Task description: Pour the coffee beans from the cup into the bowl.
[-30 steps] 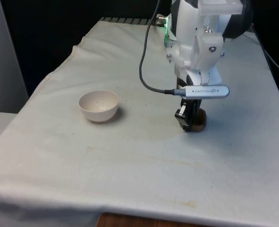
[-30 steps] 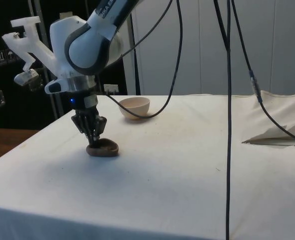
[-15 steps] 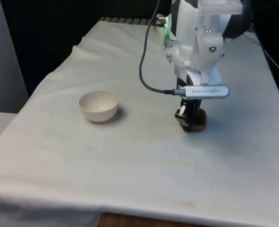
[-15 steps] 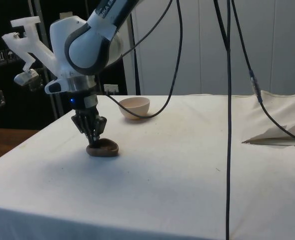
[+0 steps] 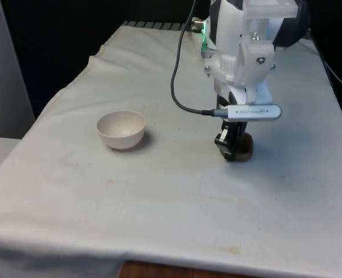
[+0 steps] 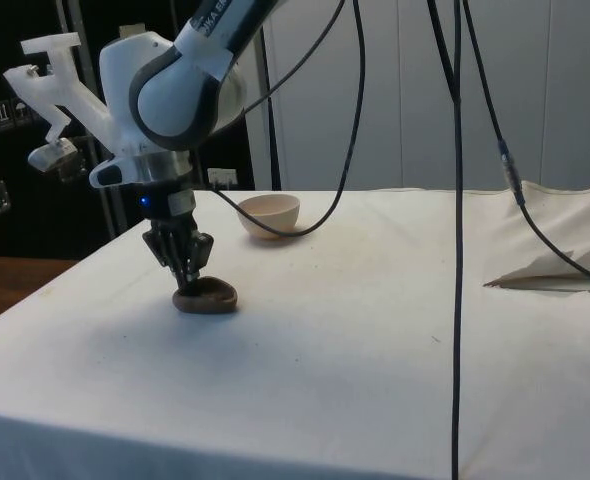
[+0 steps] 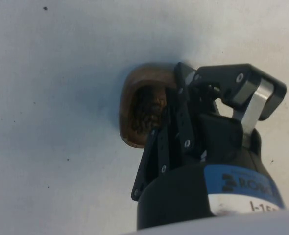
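On the white cloth (image 5: 159,191): 1 brown cup (image 6: 208,297) w/ coffee beans (image 7: 147,110) inside, toward the front view's right, standing on the cloth. 1 black gripper (image 6: 186,272) pointing down, fingers clenched on the cup's rim. 1 cream bowl (image 5: 121,129), well apart from the cup, toward the front view's left.

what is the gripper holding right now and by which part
The gripper is shut on the brown cup, pinching its rim wall at one side. The cup rests on the white cloth, coffee beans inside.
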You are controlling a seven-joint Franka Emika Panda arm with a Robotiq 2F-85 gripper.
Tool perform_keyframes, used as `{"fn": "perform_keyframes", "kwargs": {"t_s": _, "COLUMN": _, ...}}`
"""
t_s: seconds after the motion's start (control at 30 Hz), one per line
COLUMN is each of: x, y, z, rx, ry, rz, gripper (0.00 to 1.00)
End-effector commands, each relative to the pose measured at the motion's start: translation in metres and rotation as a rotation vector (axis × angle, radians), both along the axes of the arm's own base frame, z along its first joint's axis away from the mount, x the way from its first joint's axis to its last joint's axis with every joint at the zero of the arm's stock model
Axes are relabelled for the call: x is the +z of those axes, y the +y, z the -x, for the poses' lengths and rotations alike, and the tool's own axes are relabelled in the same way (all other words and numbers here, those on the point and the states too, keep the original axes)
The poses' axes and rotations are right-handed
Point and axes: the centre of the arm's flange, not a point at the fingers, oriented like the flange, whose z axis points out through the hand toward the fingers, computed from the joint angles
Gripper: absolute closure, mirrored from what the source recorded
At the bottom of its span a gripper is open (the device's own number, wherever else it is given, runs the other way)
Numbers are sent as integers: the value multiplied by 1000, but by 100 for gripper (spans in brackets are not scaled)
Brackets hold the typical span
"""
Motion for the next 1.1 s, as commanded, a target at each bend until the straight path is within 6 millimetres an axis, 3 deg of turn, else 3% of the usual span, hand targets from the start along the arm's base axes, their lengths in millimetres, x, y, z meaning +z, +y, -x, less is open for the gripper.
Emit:
{"fn": "perform_keyframes", "kwargs": {"t_s": 0.0, "x": 0, "y": 1, "z": 0, "rx": 1, "ry": 0, "rz": 0, "gripper": 100}}
{"fn": "perform_keyframes", "kwargs": {"t_s": 0.37, "x": 1, "y": 0, "z": 0, "rx": -4, "ry": -1, "rz": 0, "gripper": 100}}
{"fn": "perform_keyframes", "kwargs": {"t_s": 1.0, "x": 40, "y": -2, "z": -2, "rx": -20, "ry": -9, "rz": 2, "gripper": 100}}
{"fn": "perform_keyframes", "kwargs": {"t_s": 1.07, "x": 52, "y": -4, "z": -1, "rx": -30, "ry": -13, "rz": 3, "gripper": 100}}
